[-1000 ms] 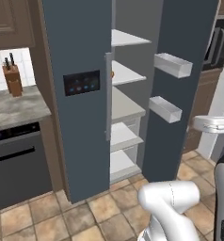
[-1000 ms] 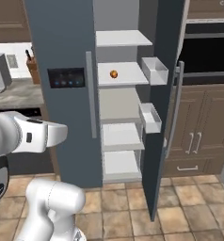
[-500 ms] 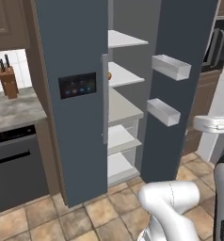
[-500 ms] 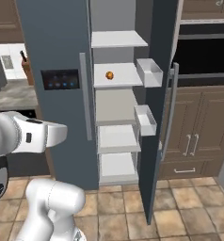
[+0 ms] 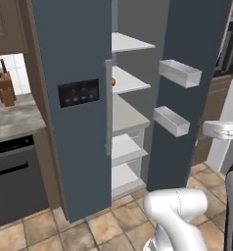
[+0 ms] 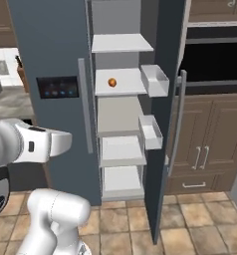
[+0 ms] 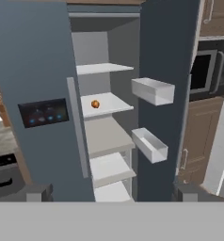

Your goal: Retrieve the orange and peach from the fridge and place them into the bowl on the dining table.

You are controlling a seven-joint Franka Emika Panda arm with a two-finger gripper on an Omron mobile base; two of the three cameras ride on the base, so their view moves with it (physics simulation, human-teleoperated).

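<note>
A knife block point(image 5: 4, 88) stands on the counter at far left, then comes the fridge point(image 6: 51, 55) with its right door swung open, an orange point(image 6: 112, 82) resting on the second shelf point(image 6: 121, 82) inside, while the gripper point(image 7: 109, 194) faces it with fingers spread wide, holding nothing.

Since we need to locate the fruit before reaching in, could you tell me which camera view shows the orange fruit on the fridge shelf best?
The right base view: the orange fruit sits fully exposed on a shelf. The hand view shows it whole but smaller. In the left base view the closed door's edge leaves just a sliver.
</note>
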